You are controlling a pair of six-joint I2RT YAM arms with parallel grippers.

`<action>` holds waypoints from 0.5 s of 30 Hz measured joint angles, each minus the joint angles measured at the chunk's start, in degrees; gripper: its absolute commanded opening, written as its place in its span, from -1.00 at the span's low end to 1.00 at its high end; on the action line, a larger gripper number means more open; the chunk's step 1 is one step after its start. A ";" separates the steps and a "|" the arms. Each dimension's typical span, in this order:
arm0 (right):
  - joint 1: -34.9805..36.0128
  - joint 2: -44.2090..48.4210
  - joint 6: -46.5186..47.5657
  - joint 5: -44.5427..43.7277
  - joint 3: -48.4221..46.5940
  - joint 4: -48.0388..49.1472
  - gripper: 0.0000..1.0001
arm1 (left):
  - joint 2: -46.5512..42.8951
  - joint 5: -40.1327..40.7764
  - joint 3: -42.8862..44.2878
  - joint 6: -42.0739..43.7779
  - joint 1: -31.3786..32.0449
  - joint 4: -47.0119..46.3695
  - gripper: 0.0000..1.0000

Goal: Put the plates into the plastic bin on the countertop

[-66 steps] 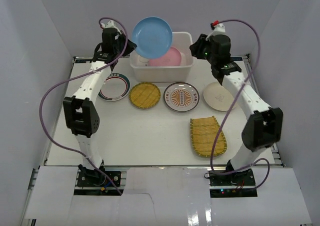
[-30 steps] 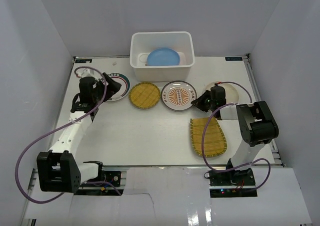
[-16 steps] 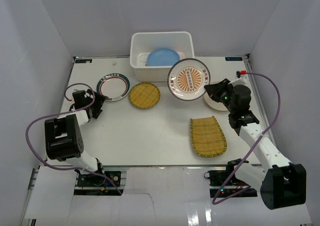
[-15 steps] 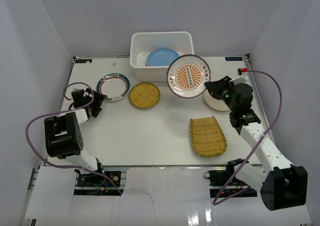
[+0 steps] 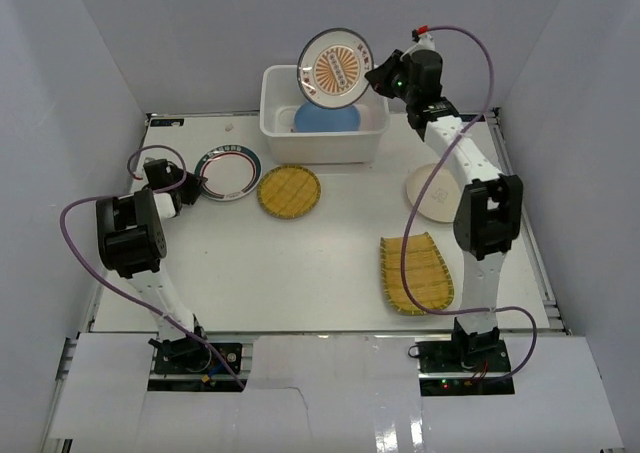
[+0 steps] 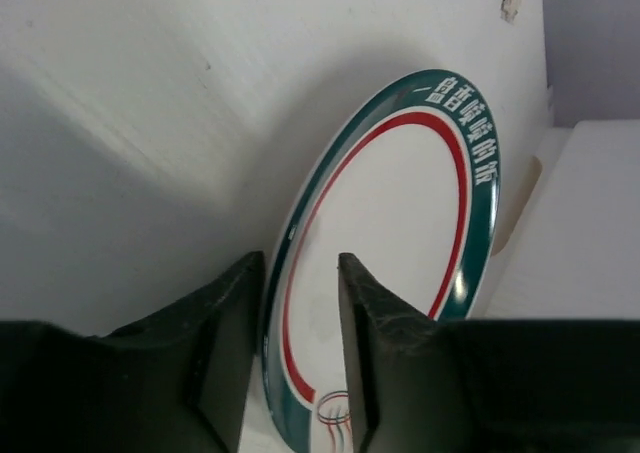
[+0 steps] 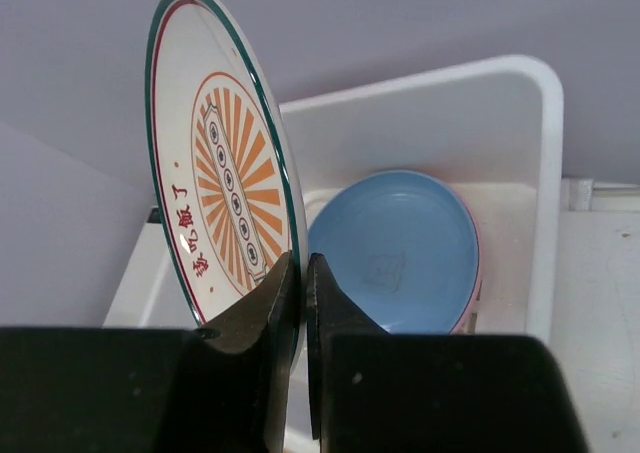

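My right gripper [image 5: 375, 76] is shut on the rim of the white plate with the orange pattern [image 5: 336, 68] and holds it tilted on edge above the white plastic bin [image 5: 270, 123]. In the right wrist view the gripper [image 7: 302, 258] pinches this plate [image 7: 225, 193] over the bin [image 7: 545, 173]. A light blue plate [image 7: 395, 253] lies in the bin on a pink one [image 7: 474, 273]. My left gripper [image 5: 190, 185] is low at the left edge of the green-red rimmed plate [image 5: 228, 173]. In the left wrist view its jaws [image 6: 300, 263] are open and straddle that plate's rim [image 6: 400, 233].
On the countertop [image 5: 300, 263] lie a round yellow bamboo plate [image 5: 289, 191], a cream plate [image 5: 435, 191] at the right and a rectangular bamboo plate [image 5: 415, 273] at the front right. Pale walls enclose the table on three sides.
My right gripper has carried the orange-pattern plate up and back, from over the table to above the bin. My left gripper has edged closer to the green-red plate's rim.
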State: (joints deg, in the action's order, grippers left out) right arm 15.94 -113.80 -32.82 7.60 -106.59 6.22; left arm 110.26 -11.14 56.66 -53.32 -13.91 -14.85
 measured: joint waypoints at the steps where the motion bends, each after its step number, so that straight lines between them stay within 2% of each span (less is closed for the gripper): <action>1: 0.35 -4.00 0.26 -0.39 -3.78 -1.25 -0.85 | 0.63 -0.02 0.13 -0.04 -0.07 -0.46 -0.30; 4: 1.27 -14.64 0.92 -1.29 -13.66 -7.02 -0.85 | 1.75 0.22 0.57 0.39 -0.20 -0.55 -0.62; 5: 1.55 -17.25 1.05 -1.51 -15.58 -8.61 -0.85 | 1.81 0.00 0.63 0.61 -0.20 -0.70 -0.86; 6: 1.88 -19.58 1.25 -1.64 -17.27 -10.25 -0.84 | 1.73 -0.52 0.66 0.87 -0.15 -0.85 -1.00; 9: 2.84 -22.73 1.84 -1.99 -17.90 -13.53 -0.66 | 0.70 -0.46 1.49 1.86 0.11 -1.11 -1.00; 12: 4.02 -23.32 1.73 -2.16 -17.20 -14.73 0.23 | -2.32 0.68 0.72 3.15 0.20 1.99 -1.00; 14: 4.50 -22.71 1.81 -2.25 -16.98 -13.70 0.48 | -7.41 1.68 -2.01 4.22 0.20 4.90 -1.00; 15: 4.81 -21.88 1.99 -2.12 -16.17 -12.87 0.68 | -10.58 1.70 -3.65 4.59 0.20 6.29 -1.00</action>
State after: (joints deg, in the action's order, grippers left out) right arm 20.75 -135.68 -30.83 5.48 -122.76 -6.66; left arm 99.68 -9.43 53.01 -48.73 -13.72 -8.56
